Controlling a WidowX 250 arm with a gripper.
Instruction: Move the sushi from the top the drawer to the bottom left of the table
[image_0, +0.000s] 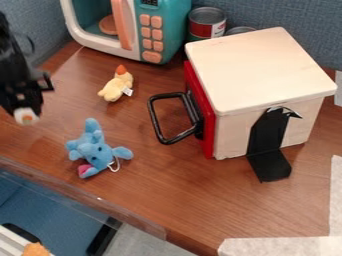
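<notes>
Placing the sushi (27, 118) looks like the step in hand | claw (27, 110) pinching it at far left, well apart from the drawer box (257, 72) | next: lower to the surface's (153, 185) bottom left, then release | front edge (87, 194) near, stop short | room left of blue plush (93, 150)

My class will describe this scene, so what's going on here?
A black robot arm has the sushi in its claw, at the view's left; whether it touches the table is unclear. A blue plush and a yellow one lie between it and the box with the red front.
</notes>
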